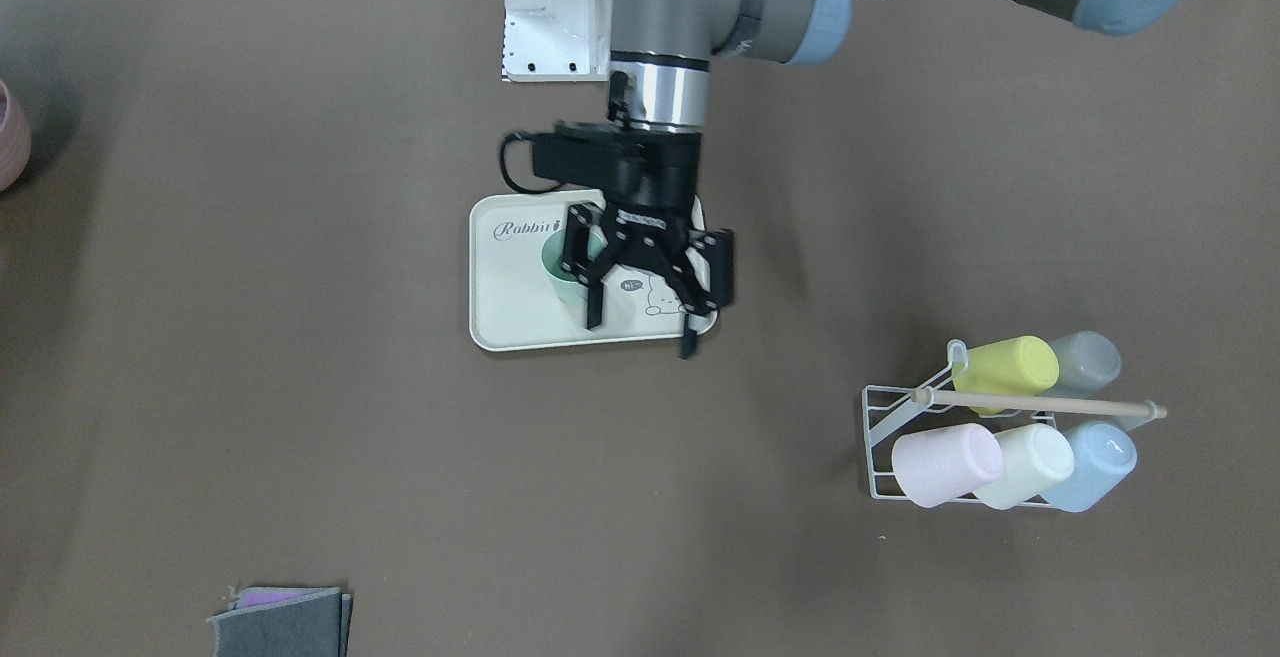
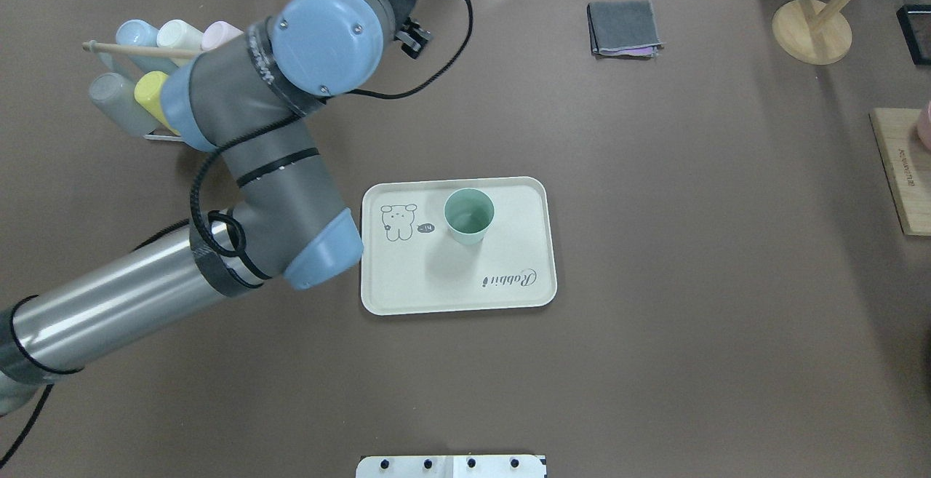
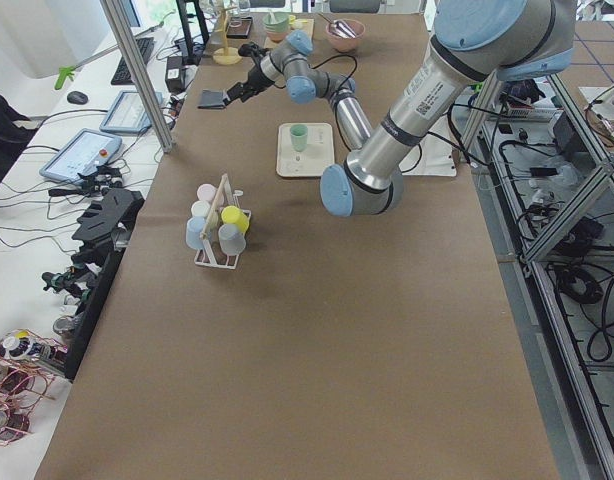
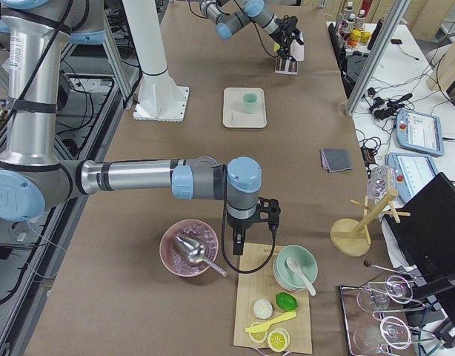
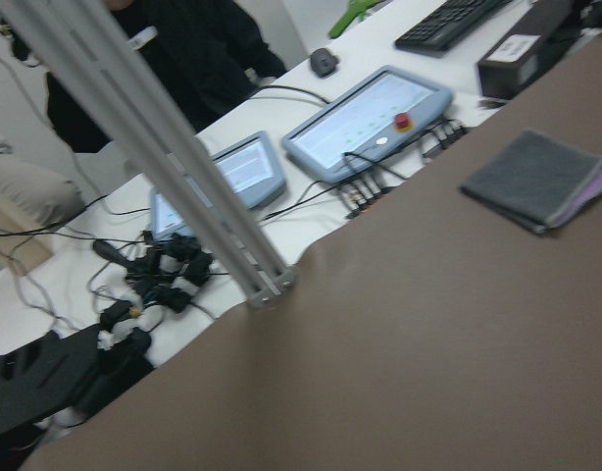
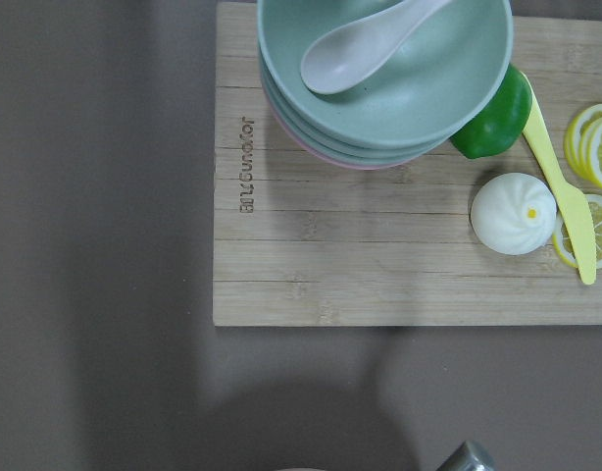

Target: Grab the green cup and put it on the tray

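The pale mint-green cup (image 2: 469, 214) stands upright on the cream "Rabbit" tray (image 2: 509, 274) at mid-table, just right of the bunny drawing. In the front-facing view the cup (image 1: 558, 275) is partly hidden behind my left gripper (image 1: 640, 322). That gripper is open, empty and raised well above the table; the left side view puts it (image 3: 237, 92) over the far edge, away from the cup. My right gripper (image 4: 238, 231) hangs over the wooden board at the right end; it is open.
A wire rack (image 1: 900, 437) holds several cups on their sides, among them a yellow-green one (image 1: 1005, 367) and a cream one (image 1: 1035, 462). A folded grey cloth (image 2: 624, 27) lies at the far edge. The wooden board (image 6: 379, 245) carries stacked bowls (image 6: 379, 98).
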You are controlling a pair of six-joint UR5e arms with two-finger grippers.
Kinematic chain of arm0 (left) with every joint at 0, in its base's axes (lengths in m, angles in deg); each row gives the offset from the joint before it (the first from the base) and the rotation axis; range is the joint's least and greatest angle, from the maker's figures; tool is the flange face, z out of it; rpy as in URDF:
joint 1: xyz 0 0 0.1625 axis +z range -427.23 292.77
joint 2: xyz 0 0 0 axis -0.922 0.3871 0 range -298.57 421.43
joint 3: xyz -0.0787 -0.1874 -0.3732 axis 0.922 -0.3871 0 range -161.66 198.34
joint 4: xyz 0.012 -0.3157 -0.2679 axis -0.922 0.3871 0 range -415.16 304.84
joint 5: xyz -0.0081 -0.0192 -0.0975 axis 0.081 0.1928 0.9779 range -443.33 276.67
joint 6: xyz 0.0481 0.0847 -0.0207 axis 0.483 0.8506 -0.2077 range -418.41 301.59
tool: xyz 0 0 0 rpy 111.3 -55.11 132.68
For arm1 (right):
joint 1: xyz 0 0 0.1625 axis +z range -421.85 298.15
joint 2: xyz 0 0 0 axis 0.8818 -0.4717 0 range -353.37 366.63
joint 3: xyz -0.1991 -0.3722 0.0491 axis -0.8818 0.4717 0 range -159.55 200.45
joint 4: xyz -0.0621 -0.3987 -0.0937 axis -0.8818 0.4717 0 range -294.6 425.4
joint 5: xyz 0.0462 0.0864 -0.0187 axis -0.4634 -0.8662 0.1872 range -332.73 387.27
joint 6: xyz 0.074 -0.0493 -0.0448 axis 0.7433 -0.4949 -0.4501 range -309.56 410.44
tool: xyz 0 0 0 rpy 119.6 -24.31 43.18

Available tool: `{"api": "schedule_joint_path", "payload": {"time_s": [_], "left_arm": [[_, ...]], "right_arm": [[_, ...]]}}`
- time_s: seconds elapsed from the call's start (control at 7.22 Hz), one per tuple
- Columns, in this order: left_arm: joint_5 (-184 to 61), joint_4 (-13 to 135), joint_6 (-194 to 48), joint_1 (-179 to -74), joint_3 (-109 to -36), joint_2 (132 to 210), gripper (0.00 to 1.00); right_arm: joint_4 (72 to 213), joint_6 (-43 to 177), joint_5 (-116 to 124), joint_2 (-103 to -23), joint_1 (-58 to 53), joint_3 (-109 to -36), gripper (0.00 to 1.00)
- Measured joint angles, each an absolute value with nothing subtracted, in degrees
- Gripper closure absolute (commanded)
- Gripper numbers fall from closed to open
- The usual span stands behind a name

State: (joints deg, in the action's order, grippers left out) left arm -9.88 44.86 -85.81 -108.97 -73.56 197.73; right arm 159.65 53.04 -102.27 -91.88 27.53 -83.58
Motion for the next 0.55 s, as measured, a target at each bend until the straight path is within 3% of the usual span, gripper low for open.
{"api": "schedule_joint_path", "payload": {"time_s": [0.55], "left_arm": [[26.39, 43.89, -85.45, -133.14, -71.18, 182.91, 0.01]], "right_arm": [[159.99, 53.17, -102.37, -92.15, 27.67, -84.05, 0.0]]}}
